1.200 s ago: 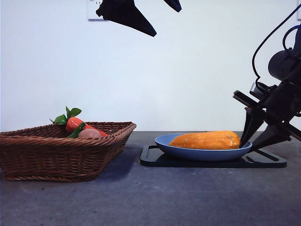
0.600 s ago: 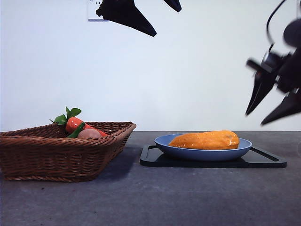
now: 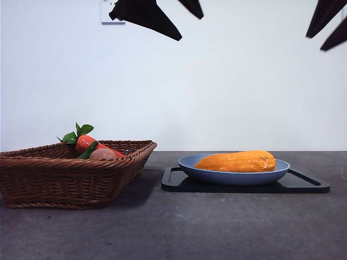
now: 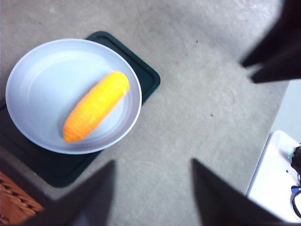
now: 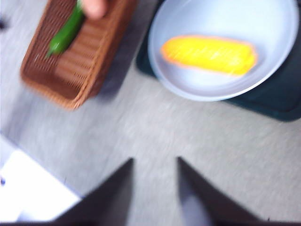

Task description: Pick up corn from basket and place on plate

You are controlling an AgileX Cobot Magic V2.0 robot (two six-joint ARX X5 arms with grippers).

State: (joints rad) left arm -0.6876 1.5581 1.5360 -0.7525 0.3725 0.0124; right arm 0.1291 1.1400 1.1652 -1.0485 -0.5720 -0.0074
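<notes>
The corn lies flat in the blue plate, with nothing holding it. From above, the corn rests slantwise across the plate; the blurred right wrist view shows the corn and plate too. The wicker basket stands to the left of the plate. My right gripper hangs open and empty, high above the plate's right side. My left gripper waits open at the top, between basket and plate. Both wrist views show parted jaws: left gripper, right gripper.
A flat black tray lies under the plate. In the basket are a carrot with green leaves, a pinkish egg-shaped item and a long green piece. A white object sits off the table's side.
My right gripper has risen from beside the plate's right rim to the top right corner, with its jaws apart. The corn stays on the plate. The left gripper has barely moved.
</notes>
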